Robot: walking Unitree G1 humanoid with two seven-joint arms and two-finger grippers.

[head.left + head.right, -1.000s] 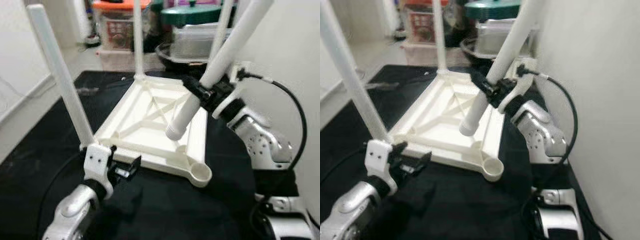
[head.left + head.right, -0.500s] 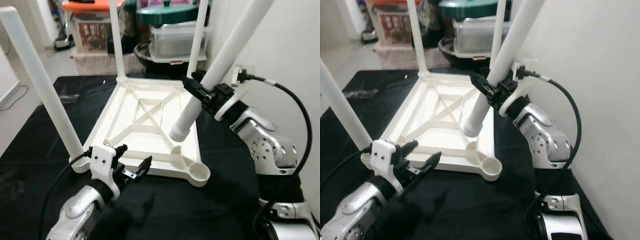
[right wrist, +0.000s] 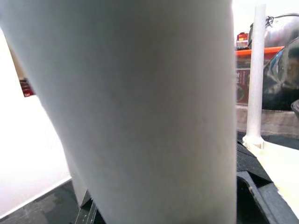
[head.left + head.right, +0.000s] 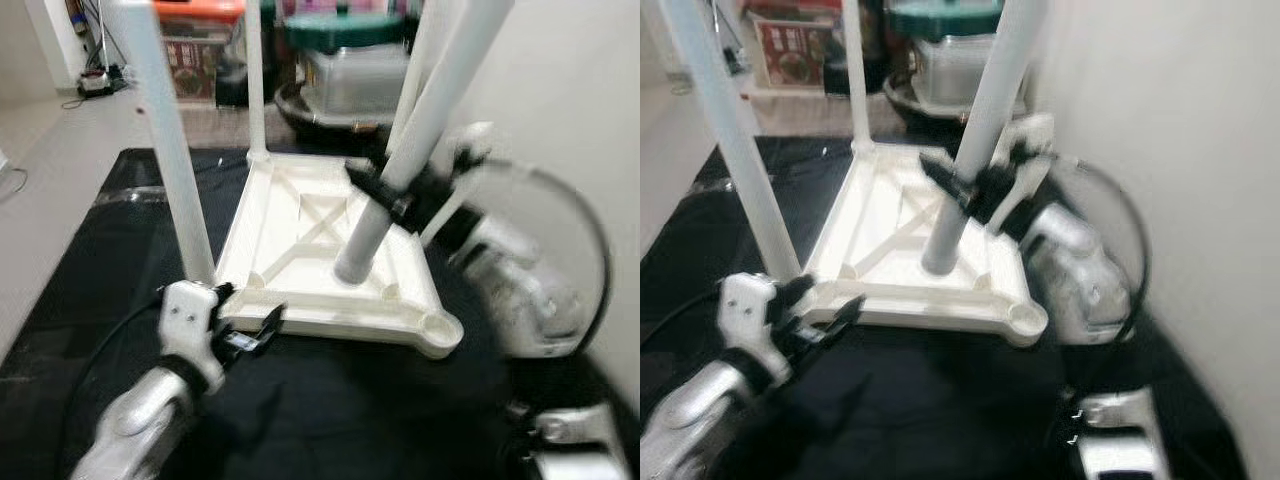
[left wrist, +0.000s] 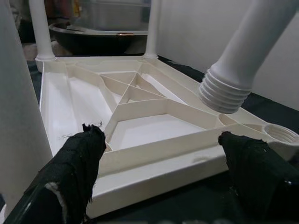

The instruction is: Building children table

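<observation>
Right gripper (image 4: pixel 392 196): pinches a loose white table leg (image 4: pixel 415 125) partway up its length, holding it tilted over the upturned tabletop; its black fingers are pressed against the tube on both sides.
Loose leg end: the ribbed, threaded end (image 5: pixel 223 91) hangs above the tabletop's near right part, apart from the plastic, beside the vacant corner socket (image 4: pixel 436 326) and not in it.
Left gripper (image 4: pixel 245 332): spread wide, low at the near edge of the tabletop, holding nothing; in the left wrist view its two cloth-covered fingers (image 5: pixel 77 161) stand on either side of that edge.
Tabletop (image 4: pixel 300 215): white plastic, lying upside down on the black mat, with diagonal ribs crossing in its recessed underside.
Fitted legs: three white legs stand upright in corner sockets, namely the near left one (image 4: pixel 172 140) just beside the left gripper, the far left one (image 4: pixel 254 80) and the far right one (image 4: pixel 1012 60).
Black mat (image 4: pixel 100 280): covers the floor under the tabletop and both arms.
Behind the mat: a clear storage bin with an orange lid (image 4: pixel 200 45), a dark round bowl (image 5: pixel 93 39), and a clear container under a green lid (image 4: pixel 345 25).
Writing: a printed label on the orange-lidded bin is too blurred to read.
Right side: a plain white wall (image 4: pixel 1160 150).
</observation>
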